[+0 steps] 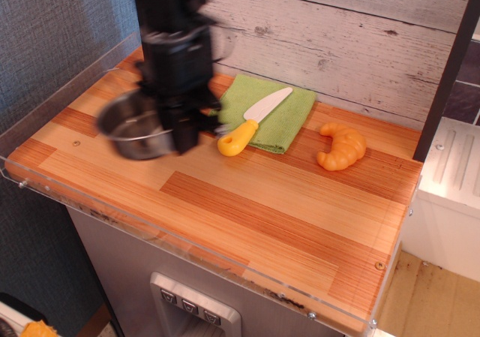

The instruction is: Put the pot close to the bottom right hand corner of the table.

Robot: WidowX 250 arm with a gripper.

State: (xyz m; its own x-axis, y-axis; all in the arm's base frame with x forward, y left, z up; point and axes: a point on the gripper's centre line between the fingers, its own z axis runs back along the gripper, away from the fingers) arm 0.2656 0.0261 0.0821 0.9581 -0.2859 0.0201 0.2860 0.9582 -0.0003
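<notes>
The pot (129, 127), a shallow shiny steel pan, hangs lifted above the left half of the striped wood table (285, 224), blurred by motion. My black gripper (176, 130) is shut on the pot's right rim, and its fingers reach down over the rim. The arm rises above it out of the top of the frame. The pot's handle sticks out at its back left, clear of the gripper.
A yellow-handled toy knife (251, 119) lies on a green cloth (281, 108) just right of the gripper. A croissant (341, 146) lies at the back right. A clear acrylic rim (187, 243) edges the table. A plank wall stands behind.
</notes>
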